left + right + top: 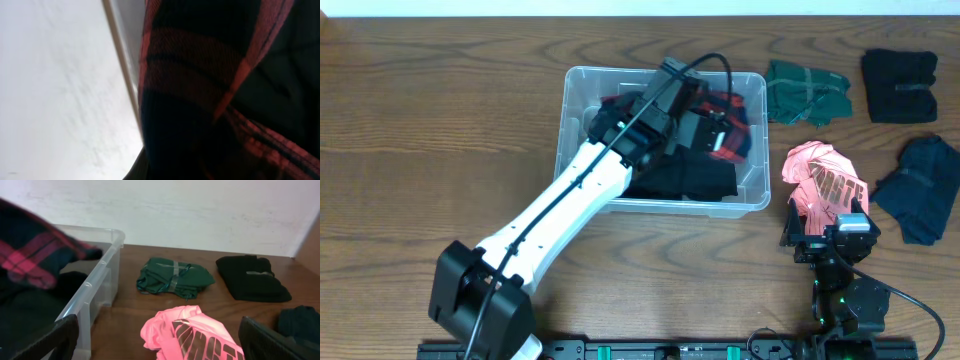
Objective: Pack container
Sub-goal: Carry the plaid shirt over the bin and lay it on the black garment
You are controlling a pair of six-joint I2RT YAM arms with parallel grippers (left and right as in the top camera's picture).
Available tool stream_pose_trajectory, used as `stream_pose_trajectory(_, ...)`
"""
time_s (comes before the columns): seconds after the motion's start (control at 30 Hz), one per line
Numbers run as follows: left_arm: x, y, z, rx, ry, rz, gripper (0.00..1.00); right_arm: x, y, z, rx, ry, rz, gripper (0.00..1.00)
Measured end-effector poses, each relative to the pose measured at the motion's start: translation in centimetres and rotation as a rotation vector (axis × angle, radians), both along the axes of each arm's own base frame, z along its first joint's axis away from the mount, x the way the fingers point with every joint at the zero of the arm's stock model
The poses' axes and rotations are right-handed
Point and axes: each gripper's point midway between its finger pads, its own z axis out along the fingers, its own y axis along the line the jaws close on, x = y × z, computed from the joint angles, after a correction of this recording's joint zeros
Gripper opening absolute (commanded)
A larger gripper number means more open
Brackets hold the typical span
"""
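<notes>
Two garments are held in or above the container [570,130], which is set at the middle of the table [440,120], toward its far edge: a black garment [695,178] along the near wall and a red-and-black plaid garment [728,130] toward the right wall. The left arm [580,190] is holding the plaid piece up over the bin, presumably so that it can be laid or pressed flat. The left fingers are buried in fabric, and they are closed on it. Beside the container's right wall, a pink shirt [820,180] is bunched near the table's right side. The right fingers [55,340] are spread wide just before it, judged as readiness for the next pick. Toward the far right corner, a green garment [805,92] and a black folded garment [900,85] are laid out. A navy garment [920,190] is kept by the right edge.
</notes>
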Motion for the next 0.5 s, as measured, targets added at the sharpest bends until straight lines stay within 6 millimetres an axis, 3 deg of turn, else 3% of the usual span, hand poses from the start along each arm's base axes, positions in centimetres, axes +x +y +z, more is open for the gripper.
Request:
stream_pose_trajectory(0.1,0.1,0.9,-0.9,0.018,0.032,0.011,0.07,0.0,0.0,0.0,0.0,0.0,0.0,0.99)
stream_pose_trajectory(0.13,-0.2,1.0,-1.1,0.022,0.047,0.006,0.11,0.0,0.0,0.0,0.0,0.0,0.0,0.99)
stream_pose_trajectory(0.3,-2.2,0.4,-2.2,0.028,0.128,-0.029,0.57,0.0,0.0,0.0,0.0,0.0,0.0,0.99)
stream_pose_trajectory(0.37,-3.1,-0.3,-2.5,0.012,0.16,-0.036,0.61,0.0,0.0,0.0,0.0,-0.001,0.0,0.99)
stream_pose_trajectory(0.5,-5.2,-1.6,-3.2,-0.007,0.222,-0.038,0.61,0.0,0.0,0.0,0.0,0.0,0.0,0.99)
